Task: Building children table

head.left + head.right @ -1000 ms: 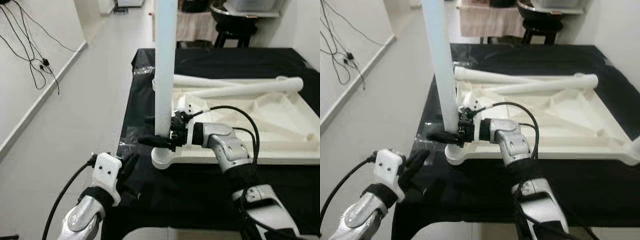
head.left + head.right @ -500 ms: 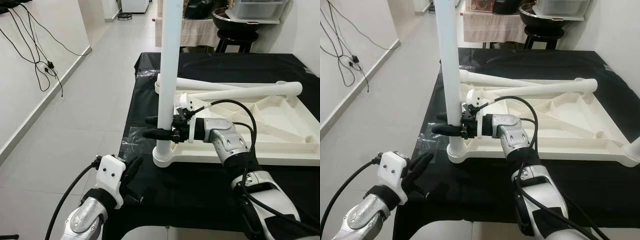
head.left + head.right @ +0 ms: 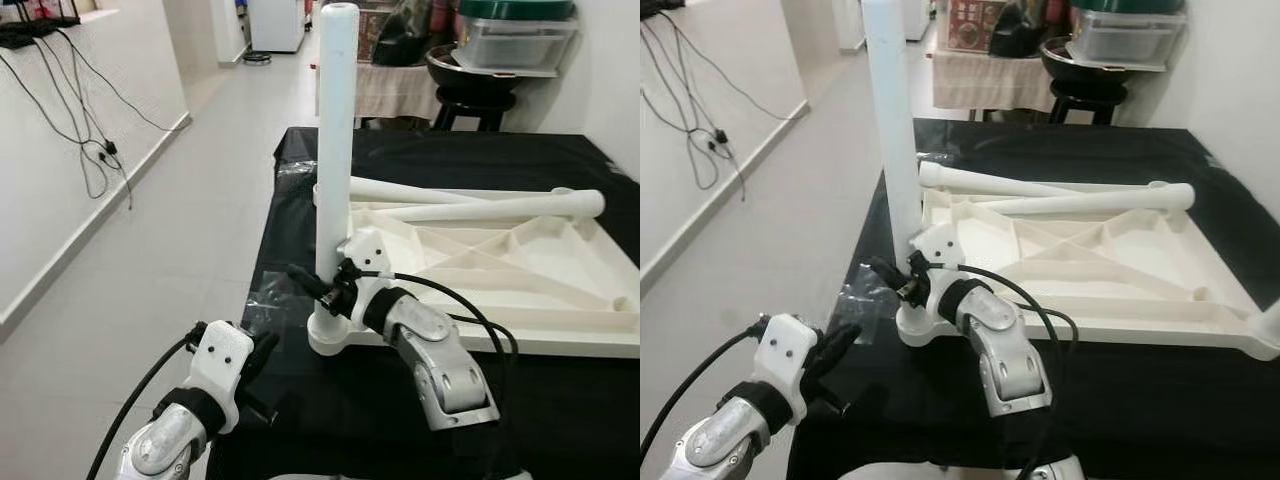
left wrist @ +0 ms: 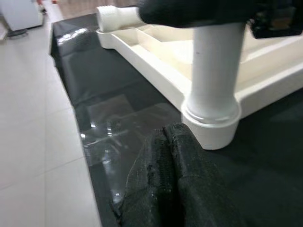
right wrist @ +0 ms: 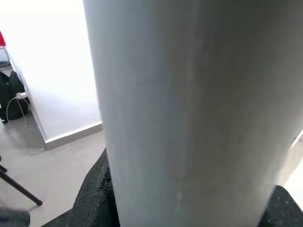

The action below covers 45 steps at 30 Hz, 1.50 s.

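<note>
Standing upright at the near-left corner of the upturned white tabletop (image 3: 520, 270), the white table leg (image 3: 335, 150) is seated in the round corner socket (image 3: 332, 335), at roughly 9 o'clock from the tabletop's middle. The right gripper (image 3: 318, 285) is clenched around the leg low down, just above the socket; in the right wrist view the leg (image 5: 194, 109) sits between the two black fingers (image 5: 92, 198), touching both. The left gripper (image 4: 173, 189) has its fingers pressed together, grasping nothing, and hovers over the black tablecloth (image 3: 420, 400) near the table's front-left edge, at about 7 o'clock from the socket and apart from it.

Two more white legs (image 3: 480, 205) lie loose across the tabletop's far side, at about 12 o'clock from its centre, one crossing the other.

By the look of it, the leg is a hollow, stiff plastic tube: light, smooth and likely slippery under the finger pads, so a hold could turn or slide if it needs twisting home. Taking it low, close to the socket as now, seems the better place, since a tall tube held high would lever against the joint. The ribbed tabletop looks rigid but light enough to skid on the cloth, so steadying its rim with the free gripper may help.
</note>
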Motion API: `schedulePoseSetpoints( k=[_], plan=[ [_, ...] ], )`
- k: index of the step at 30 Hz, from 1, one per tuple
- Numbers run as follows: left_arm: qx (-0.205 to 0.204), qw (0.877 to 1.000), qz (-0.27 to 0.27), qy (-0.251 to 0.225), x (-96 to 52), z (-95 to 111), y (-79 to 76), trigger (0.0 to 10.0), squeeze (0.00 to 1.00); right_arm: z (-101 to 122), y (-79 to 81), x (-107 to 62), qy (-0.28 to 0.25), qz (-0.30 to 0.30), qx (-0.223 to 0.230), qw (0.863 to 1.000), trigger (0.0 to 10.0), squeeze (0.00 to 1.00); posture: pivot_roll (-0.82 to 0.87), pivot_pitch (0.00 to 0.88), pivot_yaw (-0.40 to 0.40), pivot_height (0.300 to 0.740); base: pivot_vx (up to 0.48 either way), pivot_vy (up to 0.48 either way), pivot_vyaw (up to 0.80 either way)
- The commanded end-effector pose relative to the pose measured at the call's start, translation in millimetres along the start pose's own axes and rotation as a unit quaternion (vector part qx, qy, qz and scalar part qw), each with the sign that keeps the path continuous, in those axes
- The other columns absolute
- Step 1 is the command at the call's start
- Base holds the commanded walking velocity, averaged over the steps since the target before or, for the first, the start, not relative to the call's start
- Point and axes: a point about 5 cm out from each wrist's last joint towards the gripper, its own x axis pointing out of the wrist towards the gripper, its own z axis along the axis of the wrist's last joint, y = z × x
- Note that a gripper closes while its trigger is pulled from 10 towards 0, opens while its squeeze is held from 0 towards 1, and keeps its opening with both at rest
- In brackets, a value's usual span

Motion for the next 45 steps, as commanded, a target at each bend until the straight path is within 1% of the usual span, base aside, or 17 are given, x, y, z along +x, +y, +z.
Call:
schedulePoseSetpoints(
  k=[1, 5, 6, 7, 11, 12, 15, 16, 22, 24, 27, 28, 30, 31, 41, 43, 45],
  plan=[
    [0.003, 1.0, 0.01, 0.005, -2.5, -1, 1.9, 10.0, 0.0, -40, -3.1, -7.9, 0.101, -0.018, 0.022, 0.994, 0.0, 0.0, 0.05, 0.078, -0.039, 0.74, 0.0, 0.0, 0.0],
    [0.009, 1.0, 0.013, 0.002, -3.6, 2, 1.7, 10.0, 0.0, -38, -5.5, -9.5, 0.096, -0.038, 0.027, 0.994, 0.0, 0.0, 0.05, 0.079, -0.033, 0.74, 0.0, 0.0, 0.0],
    [0.011, 1.0, 0.013, 0.002, -3.6, 2, 1.8, 10.0, 0.0, -36, -5.0, -10.9, 0.095, -0.05, 0.03, 0.994, 10.0, 0.0, 0.05, 0.079, -0.033, 0.74, 0.0, 0.0, 0.0],
    [0.012, 1.0, 0.015, 0.004, -3.0, 2, 2.1, 10.0, 0.0, -31, -3.0, -13.1, 0.085, -0.061, 0.06, 0.993, 10.0, 1.0, 0.04, 0.079, -0.032, 0.74, 0.0, 0.0, 0.0],
    [0.012, 1.0, 0.015, 0.007, -1.9, 1, 1.8, 10.0, 0.0, -25, 2.4, -11.2, 0.066, -0.023, 0.09, 0.994, 10.0, 1.0, 0.04, 0.077, -0.031, 0.74, 0.0, 0.0, 0.0],
    [0.014, 1.0, 0.013, 0.008, -0.4, 0, 0.6, 10.0, 0.0, -11, 3.9, -6.8, 0.021, 0.048, 0.089, 0.995, 10.0, 1.0, 0.04, 0.072, -0.027, 0.74, 0.0, 0.0, 0.0],
    [0.013, 1.0, 0.006, 0.006, 0.5, 0, -1.2, 10.0, 0.0, 3, -4.4, -2.9, -0.02, 0.094, 0.078, 0.992, 10.0, 1.0, 0.04, 0.072, -0.027, 0.74, 0.0, 0.0, 0.0],
    [0.013, 1.0, 0.002, 0.005, 1.4, 0, -2.5, 10.0, 0.0, 8, -11.6, -0.9, -0.032, 0.125, 0.072, 0.989, 10.0, 0.0, 0.04, 0.066, -0.026, 0.74, 0.0, 0.0, 0.0],
    [0.007, 1.0, -0.008, 0.001, 3.8, -1, -6.3, 10.0, 0.0, 20, -31.6, 5.0, -0.037, 0.227, 0.021, 0.973, 10.0, 0.0, 0.05, 0.061, -0.027, 0.74, 0.0, 0.0, 0.0],
    [0.004, 1.0, -0.013, 0.0, 5.0, -1, -7.6, 10.0, 0.0, 17, -36.7, 11.6, -0.002, 0.272, -0.038, 0.961, 10.0, 0.0, 0.05, 0.057, -0.029, 0.74, 0.0, 0.0, 0.0],
    [0.014, 1.0, -0.021, 0.003, 5.5, -2, -9.3, 10.0, 0.0, 21, -39.9, 19.7, -0.008, 0.27, -0.021, 0.963, 10.0, 0.0, 0.05, 0.056, -0.031, 0.74, 0.0, 0.0, 0.0],
    [0.016, 1.0, -0.023, 0.004, 5.6, -2, -10.1, 10.0, 0.0, 24, -41.0, 24.0, -0.013, 0.272, -0.011, 0.962, 5.0, 0.0, 0.06, 0.053, -0.03, 0.74, 0.0, 0.0, 0.0],
    [0.016, 1.0, -0.023, 0.004, 5.6, -2, -10.1, 10.0, 0.0, 24, -41.0, 24.0, -0.013, 0.272, -0.011, 0.962, 5.0, 0.0, 0.06, 0.053, -0.03, 0.74, 0.0, 0.0, 0.0],
    [0.017, 1.0, -0.025, 0.005, 5.5, -2, -10.7, 10.0, 0.0, 26, -41.3, 26.9, -0.016, 0.277, -0.005, 0.961, 0.3, 0.0, 0.07, 0.053, -0.03, 0.74, 0.0, 0.0, 0.0],
    [0.014, 0.999, -0.03, 0.004, 4.8, -2, -12.3, 10.0, 0.0, 14, -49.5, 18.4, -0.015, 0.314, 0.006, 0.949, 0.0, 0.0, 0.06, 0.06, -0.024, 0.74, 0.0, 0.0, 0.0],
    [0.014, 0.999, -0.031, 0.004, 4.7, -2, -12.6, 10.0, 0.0, 6, -52.4, 12.3, -0.007, 0.292, -0.004, 0.956, 0.0, 0.0, 0.06, 0.064, -0.028, 0.74, 0.0, 0.0, 0.0],
    [0.014, 0.999, -0.031, 0.004, 3.4, -2, -13.2, 10.0, 0.0, -10, -48.5, 7.4, 0.025, 0.232, -0.009, 0.972, 0.0, 0.0, 0.06, 0.071, -0.045, 0.74, 0.0, 0.0, 0.0]
  ],
)
